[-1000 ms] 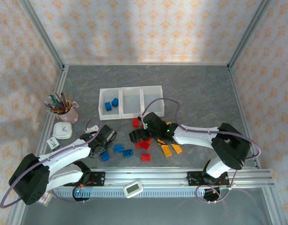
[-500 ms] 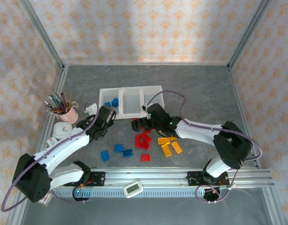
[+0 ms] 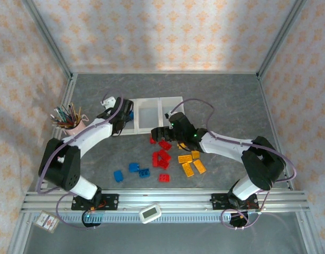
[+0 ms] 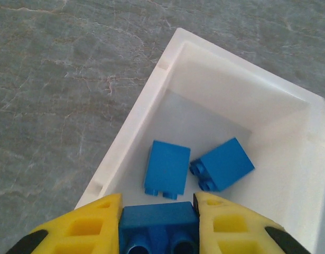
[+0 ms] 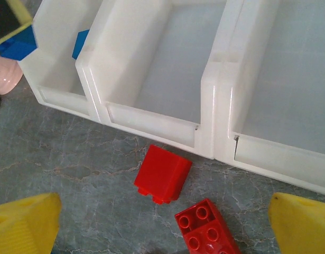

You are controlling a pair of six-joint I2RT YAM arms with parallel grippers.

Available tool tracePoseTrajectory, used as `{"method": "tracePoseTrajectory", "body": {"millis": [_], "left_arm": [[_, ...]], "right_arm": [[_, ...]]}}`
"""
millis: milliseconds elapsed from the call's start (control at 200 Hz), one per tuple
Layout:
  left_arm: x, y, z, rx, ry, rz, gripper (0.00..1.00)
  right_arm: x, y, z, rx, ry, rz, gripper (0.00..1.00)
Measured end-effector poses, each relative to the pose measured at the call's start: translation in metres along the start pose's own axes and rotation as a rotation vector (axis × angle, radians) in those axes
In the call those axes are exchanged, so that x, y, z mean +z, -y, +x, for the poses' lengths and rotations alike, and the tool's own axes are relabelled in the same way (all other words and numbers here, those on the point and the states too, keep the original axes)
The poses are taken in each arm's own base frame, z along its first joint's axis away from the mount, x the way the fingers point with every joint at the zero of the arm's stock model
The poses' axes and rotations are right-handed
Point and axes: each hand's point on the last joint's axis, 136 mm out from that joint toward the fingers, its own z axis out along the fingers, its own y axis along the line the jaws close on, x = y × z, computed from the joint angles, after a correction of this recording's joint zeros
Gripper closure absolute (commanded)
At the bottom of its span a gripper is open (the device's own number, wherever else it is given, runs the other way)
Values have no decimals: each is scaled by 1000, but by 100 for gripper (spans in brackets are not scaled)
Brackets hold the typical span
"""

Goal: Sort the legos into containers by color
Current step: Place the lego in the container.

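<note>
Well, pink cup [image 3: 73,127]: one, stuffed with pencils, far left of the worktop [image 3: 220,100].
Left tool [image 4: 157,212]: clamped on one blue brick [image 4: 158,228], pinched between its two yellow fingers [image 4: 83,228], hanging over the near end of the left bin [image 4: 125,143]. From the top camera the tool [image 3: 126,112] sits right over that bin.
Left bin contents: two blue legos [image 4: 167,168] lying on the floor of it, close together, both tipped on their sides.
Containers [image 3: 147,116]: three white bins joined in a row, at the back of the brick pile.
Loose blue legos [image 3: 133,168]: three, on the worktop in front of the left bin, well apart from it.
Middle bin [image 5: 162,63]: bare white floor showing in the right wrist view.
Red legos [image 3: 161,157]: roughly six, can't count exactly because the middle clump is tight. Two lie just in front of the bins, one sits alone nearest the arm bases.
Close-up reds: two. One red brick [image 5: 163,173] on its side just in front of the middle bin's right corner, another studs-up [image 5: 207,234] just beside it.
Right tool [image 5: 162,233]: jaws spread wide, nothing between them, hovering over those two reds. In the top view it [image 3: 158,135] is near the bins' front wall.
Right bin [image 5: 289,79]: white floor showing.
Yellow-orange legos [image 3: 188,169]: five, grouped right of the reds.
</note>
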Motion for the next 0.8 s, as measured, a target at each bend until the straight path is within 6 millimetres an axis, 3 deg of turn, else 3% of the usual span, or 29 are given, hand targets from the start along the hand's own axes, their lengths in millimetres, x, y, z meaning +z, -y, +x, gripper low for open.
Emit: {"method": "tracePoseTrajectory", "body": {"millis": [110, 235, 531, 651, 801], "left_arm": [[17, 7, -2, 21, -12, -16, 63], [22, 16, -5, 44, -12, 2, 52], [18, 25, -11, 56, -13, 33, 48], [8, 29, -11, 52, -29, 81, 47], [-21, 26, -12, 37, -22, 152, 45]], "right_arm": [[-1, -1, -4, -1, 9, -1, 0], [-1, -3, -8, -2, 21, 0, 0], [-7, -7, -18, -23, 47, -5, 0], [-12, -11, -23, -42, 56, -15, 0], [-15, -14, -20, -70, 41, -28, 0]]}}
